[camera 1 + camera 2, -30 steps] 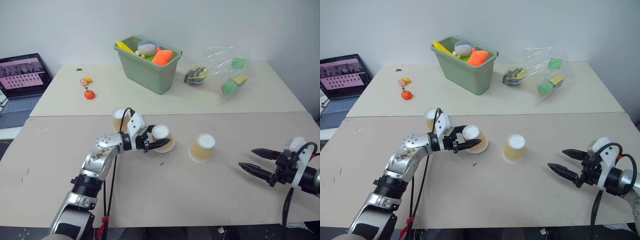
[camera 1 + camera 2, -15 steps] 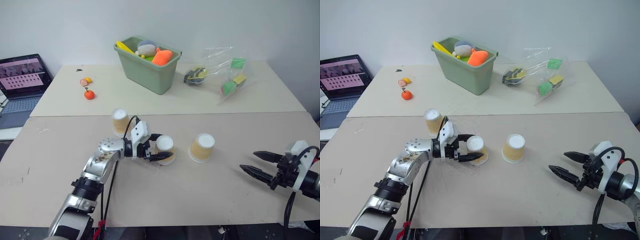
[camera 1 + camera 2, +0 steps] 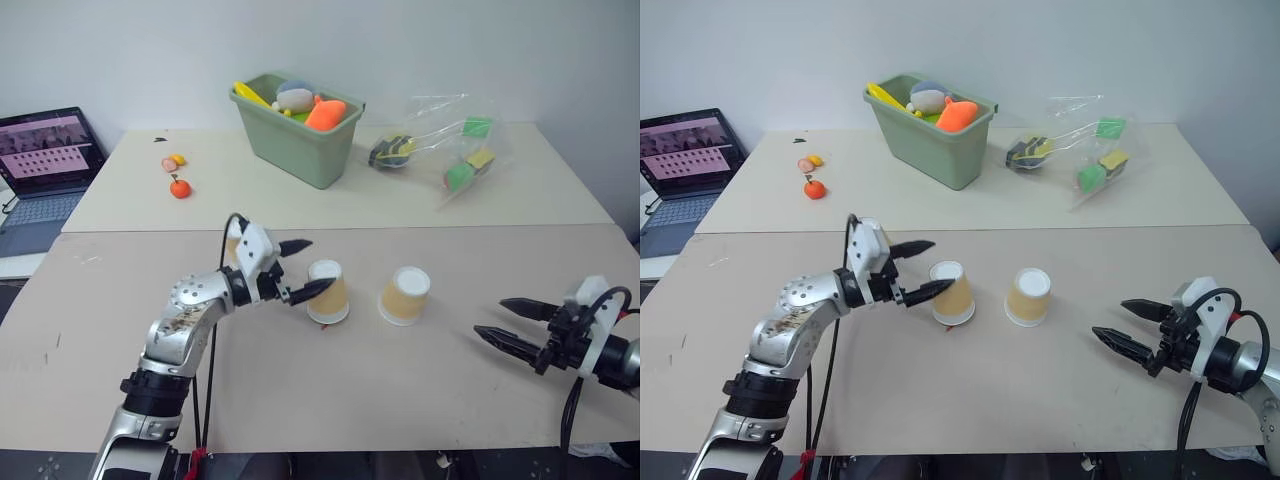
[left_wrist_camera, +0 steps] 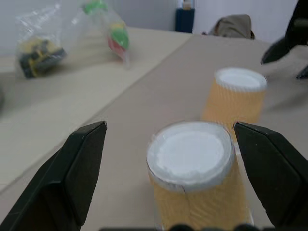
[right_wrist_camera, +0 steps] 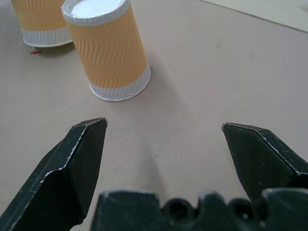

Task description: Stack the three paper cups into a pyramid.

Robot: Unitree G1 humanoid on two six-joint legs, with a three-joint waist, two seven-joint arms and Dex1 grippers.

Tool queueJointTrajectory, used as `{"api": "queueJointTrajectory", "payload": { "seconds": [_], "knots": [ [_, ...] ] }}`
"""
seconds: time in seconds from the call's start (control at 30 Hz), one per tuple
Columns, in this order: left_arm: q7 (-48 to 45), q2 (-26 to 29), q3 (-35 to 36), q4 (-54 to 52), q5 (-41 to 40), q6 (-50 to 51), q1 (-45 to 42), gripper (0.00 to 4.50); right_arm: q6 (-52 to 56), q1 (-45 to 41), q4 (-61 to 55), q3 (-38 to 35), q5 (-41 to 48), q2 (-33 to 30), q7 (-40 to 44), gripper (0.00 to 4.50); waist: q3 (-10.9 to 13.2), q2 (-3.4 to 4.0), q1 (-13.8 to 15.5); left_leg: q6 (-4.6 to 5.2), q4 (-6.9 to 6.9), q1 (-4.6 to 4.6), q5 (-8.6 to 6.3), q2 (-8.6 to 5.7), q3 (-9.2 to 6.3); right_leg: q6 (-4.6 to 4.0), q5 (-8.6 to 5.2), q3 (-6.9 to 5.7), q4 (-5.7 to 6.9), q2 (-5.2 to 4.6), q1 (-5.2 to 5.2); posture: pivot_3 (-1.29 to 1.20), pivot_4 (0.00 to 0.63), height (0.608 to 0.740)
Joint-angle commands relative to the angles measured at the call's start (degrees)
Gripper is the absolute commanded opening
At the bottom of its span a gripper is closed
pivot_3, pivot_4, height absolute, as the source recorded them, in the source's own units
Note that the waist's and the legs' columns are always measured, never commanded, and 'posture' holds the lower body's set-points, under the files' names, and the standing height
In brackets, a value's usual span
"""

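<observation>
Left claw spread apart just beside upturned paper cup, right claw apart, distant.

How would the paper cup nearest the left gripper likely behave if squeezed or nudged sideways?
The paper cup looks thin-walled, so a hard squeeze would probably dent it. It likely weighs little, so a nudge may slide it. Standing upside down on its wider rim, it should resist tipping, though once toppled it would probably roll in a curve.

Paper, plastic and matt board

The tan-orange ribbed paper cups looked matt; the green plastic bin smooth, the clear plastic bag glossy, the beige surface matt.
</observation>
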Motion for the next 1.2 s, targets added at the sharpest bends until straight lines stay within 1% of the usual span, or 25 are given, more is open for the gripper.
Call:
{"api": "queueJointTrajectory", "payload": {
  "seconds": [0.03, 0.17, 0.3, 0.37, 0.43, 0.5, 0.6, 0.67, 0.87, 1.03, 1.2],
  "knots": [
    [4.34, 1.7, 5.21, -7.48, -3.47, 4.24, 2.83, 4.49, 0.18, -0.53, -0.28, -1.27, 0.78, -0.93, 0.71, 4.5, 0.0, 0.0, -0.1, 0.0, -0.01, 0.03, 0.0, 0.0, 0.0, 0.0, 0.0, 0.01, 0.0, 0.0, 0.0, 0.0, 0.15, 0.74],
    [6.92, 3.23, 8.87, -13.6, -8.28, 9.84, 7.43, 4.49, 0.05, -0.76, 0.2, -0.91, 0.62, -1.02, 1.08, 4.5, 0.0, 0.01, -0.04, 0.03, -0.03, 0.02, -0.02, 0.0, 0.01, 0.01, -0.01, 0.02, 0.01, 0.01, -0.02, 0.0, 0.15, 0.74],
    [9.56, 3.89, 10.36, -17.3, -9.8, 11.82, 10.21, 4.49, 0.04, -1.81, 0.95, -0.33, 0.34, -1.04, 1.25, 4.5, 0.01, -0.01, 0.33, 0.03, 0.01, -0.01, -0.02, -0.01, 0.01, 0.01, 0.0, 0.03, 0.01, 0.01, 0.0, 0.0, 0.15, 0.74],
    [9.63, 5.45, 10.83, -17.04, -7.53, 10.17, 13.36, 4.49, 0.1, -2.52, 1.21, 0.2, 0.29, -0.96, 1.42, 4.5, 0.0, 0.0, 0.39, 0.03, 0.0, 0.02, -0.02, 0.01, 0.01, 0.02, 0.0, 0.02, 0.02, 0.02, 0.02, 0.0, 0.15, 0.74],
    [9.34, 6.84, 11.87, -14.49, -5.16, 7.15, 15.72, 4.49, -0.01, -2.91, 1.44, 0.6, 0.09, -0.89, 1.53, 4.5, -0.02, 0.04, 0.08, 0.02, -0.04, 0.07, -0.01, 0.01, 0.03, 0.01, -0.01, 0.04, 0.03, 0.03, 0.02, 0.0, 0.15, 0.74],
    [11.29, 6.9, 13.6, -11.49, -3.8, 5.1, 16.46, 4.49, -0.09, -3.0, 1.6, 0.73, 0.05, -0.85, 1.61, 4.5, -0.02, 0.04, -0.01, 0.02, -0.04, 0.06, -0.01, 0.03, 0.05, 0.01, -0.01, 0.05, 0.03, 0.05, 0.01, 0.0, 0.15, 0.74],
    [17.43, 5.02, 16.05, -6.86, -1.32, 3.48, 14.87, 4.49, -0.19, -3.04, 1.67, 0.87, 0.12, -0.78, 1.58, 4.5, -0.01, 0.02, 0.06, 0.02, -0.03, 0.05, -0.01, 0.04, 0.05, -0.01, 0.02, 0.04, 0.03, 0.05, 0.02, 0.0, 0.15, 0.74],
    [20.61, 3.73, 16.46, -4.57, -0.24, 3.18, 13.14, 4.49, -0.21, -2.95, 1.58, 0.95, 0.15, -0.73, 1.52, 4.5, -0.01, 0.01, 0.18, 0.02, -0.02, 0.07, -0.01, 0.03, 0.06, 0.0, 0.04, 0.05, 0.03, 0.05, 0.05, 0.0, 0.15, 0.74],
    [21.2, 1.96, 13.94, -3.28, 0.47, 2.57, 11.03, 4.49, 0.06, -2.38, 1.04, 0.44, 0.49, -0.64, 1.17, 4.5, -0.01, 0.01, 0.46, -0.02, -0.02, 0.02, 0.01, 0.03, 0.06, -0.02, 0.1, 0.05, 0.0, 0.05, 0.01, 0.0, 0.15, 0.74],
    [22.28, 0.93, 13.31, 0.5, 1.58, 1.82, 9.64, 4.49, 0.45, -1.72, 0.4, -0.3, 1.02, -0.38, 0.58, 4.5, -0.01, 0.01, 0.29, -0.01, -0.03, 0.01, 0.0, 0.03, 0.06, -0.02, 0.09, 0.05, -0.03, 0.05, -0.03, 0.0, 0.15, 0.74],
    [24.64, -0.17, 14.48, 4.14, 1.9, 1.44, 6.93, 4.49, 1.01, -1.49, -1.04, -0.83, 1.66, -0.5, 0.06, 4.5, 0.0, 0.0, 0.43, -0.01, -0.02, -0.01, 0.0, 0.02, 0.06, -0.01, 0.09, 0.05, -0.04, 0.05, -0.01, 0.0, 0.15, 0.74]
  ]
}}
